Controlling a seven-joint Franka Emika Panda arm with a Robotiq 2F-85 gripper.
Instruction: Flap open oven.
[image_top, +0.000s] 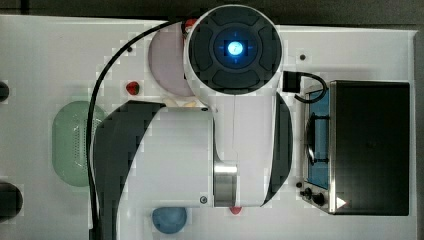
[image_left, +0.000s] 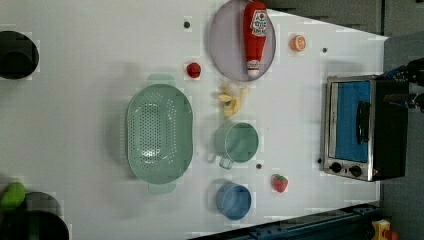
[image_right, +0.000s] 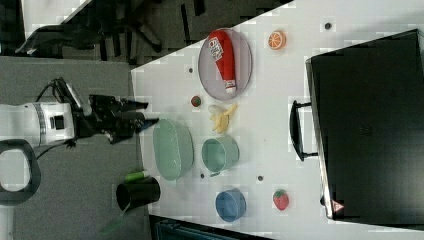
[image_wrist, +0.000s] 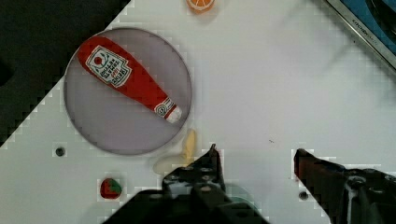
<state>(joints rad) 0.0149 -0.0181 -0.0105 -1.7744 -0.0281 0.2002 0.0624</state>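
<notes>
The oven (image_top: 372, 147) stands at the top view's right, with a black top, silver frame and black knobs (image_top: 312, 195). Its blue glass door (image_left: 352, 120) looks shut, and the dark bar handle (image_right: 295, 131) stands out from the front. My gripper (image_right: 151, 113) hangs high above the table, well apart from the oven. It is open with nothing between its fingers (image_wrist: 212, 158). In the wrist view the gripper (image_wrist: 256, 149) is over the bare table beside a banana, and one corner of the oven (image_wrist: 369, 23) shows at the picture's edge.
A grey plate (image_left: 225, 47) holds a red ketchup bottle (image_left: 255, 35). Around it lie an orange slice (image_left: 297, 43), a banana (image_left: 231, 99), a green colander (image_left: 159, 132), a green cup (image_left: 237, 142), a blue cup (image_left: 233, 201) and a strawberry (image_left: 280, 183). Black cups sit at the left view's left edge.
</notes>
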